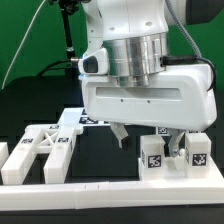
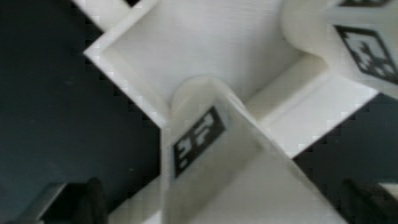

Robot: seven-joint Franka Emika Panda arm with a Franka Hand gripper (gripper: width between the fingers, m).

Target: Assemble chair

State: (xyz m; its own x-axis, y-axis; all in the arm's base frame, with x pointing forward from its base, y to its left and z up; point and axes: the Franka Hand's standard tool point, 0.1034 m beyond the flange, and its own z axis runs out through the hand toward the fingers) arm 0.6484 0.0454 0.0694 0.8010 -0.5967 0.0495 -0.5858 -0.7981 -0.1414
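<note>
White matte plastic makes up every one of the chair pieces (image 1: 42, 152) in sight, and all but the 2 tagged blocks lie loose on the black tabletop (image 1: 25, 125). In the exterior view the cross-braced frame (image 1: 45, 148) lies flat at about 9 o'clock from the pincer (image 1: 150, 142). A flat slab (image 1: 85, 120) with square black-and-white tags sits just behind the frame, at about 10 o'clock. 2 tagged blocks (image 1: 153, 168) stand side by side at about 4 o'clock, close to one of the pincer's fingers, each with a tag on its front face. A long low white border rail (image 1: 100, 195) runs across at 6 o'clock, in front of all the pieces. The pincer hangs low over the left tagged block, its 2 fingers (image 1: 121, 136) spread wide with nothing gripped. The wrist view looks down on crossing white bars (image 2: 231, 110), one of them carrying a tag (image 2: 196, 140). Its dark fingertips (image 2: 68, 205) stand well apart, 1 on either side of that bar. A green backdrop (image 1: 30, 40) closes the scene at 12 o'clock.
</note>
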